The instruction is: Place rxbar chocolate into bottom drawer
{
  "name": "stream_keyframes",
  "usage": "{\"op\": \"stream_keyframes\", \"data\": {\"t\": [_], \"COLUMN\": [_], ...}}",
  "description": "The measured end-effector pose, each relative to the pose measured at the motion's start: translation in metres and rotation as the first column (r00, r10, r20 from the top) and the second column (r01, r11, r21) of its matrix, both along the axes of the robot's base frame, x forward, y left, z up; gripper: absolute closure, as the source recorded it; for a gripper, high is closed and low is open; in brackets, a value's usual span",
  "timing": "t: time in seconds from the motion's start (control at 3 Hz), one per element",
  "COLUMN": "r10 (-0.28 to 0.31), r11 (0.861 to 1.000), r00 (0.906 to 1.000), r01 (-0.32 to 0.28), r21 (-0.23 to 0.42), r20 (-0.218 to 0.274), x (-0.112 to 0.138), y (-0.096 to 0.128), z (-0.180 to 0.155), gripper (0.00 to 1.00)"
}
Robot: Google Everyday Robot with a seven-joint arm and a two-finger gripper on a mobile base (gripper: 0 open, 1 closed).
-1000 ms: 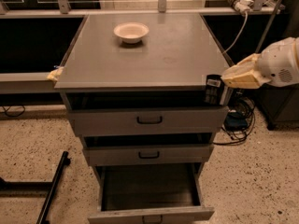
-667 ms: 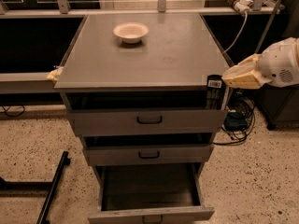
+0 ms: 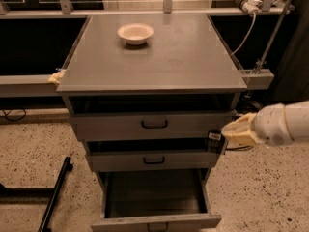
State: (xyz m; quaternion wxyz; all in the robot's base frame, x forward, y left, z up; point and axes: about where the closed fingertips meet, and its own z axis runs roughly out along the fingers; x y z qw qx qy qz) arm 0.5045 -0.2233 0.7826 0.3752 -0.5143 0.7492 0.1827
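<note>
Noted the bottom drawer (image 3: pixel 154 221) pulled open at the foot of the cabinet, box facing up. Noted the gripper (image 3: pixel 226 133) at the cabinet's right front edge, level with the middle drawer (image 3: pixel 153 160), fingers pinched on the chocolate bar (image 3: pixel 215 141), long axis near upright; judged the open box to lie below and to the left of the bar, so downward and leftward travel required before release. Disregarded the bowl (image 3: pixel 135 33) on the far top.

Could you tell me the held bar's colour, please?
Black bar, camera view; gripper at grey middle drawer's right.
</note>
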Motion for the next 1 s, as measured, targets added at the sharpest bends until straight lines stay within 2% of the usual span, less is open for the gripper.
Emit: {"op": "stream_keyframes", "data": {"t": [0.33, 0.67, 1.0], "r10": [0.031, 0.094, 0.100], "r11": [0.999, 0.995, 0.994], "r00": [0.9986, 0.9916, 0.9900], "r01": [-0.029, -0.090, -0.095], "r21": [0.032, 0.051, 0.060], "r20": [-0.044, -0.089, -0.099], "x": [-0.024, -0.043, -0.045], "y": [0.009, 0.027, 0.029], "z": [-0.078, -0.152, -0.162], "gripper": [1.00, 1.00, 1.00]}}
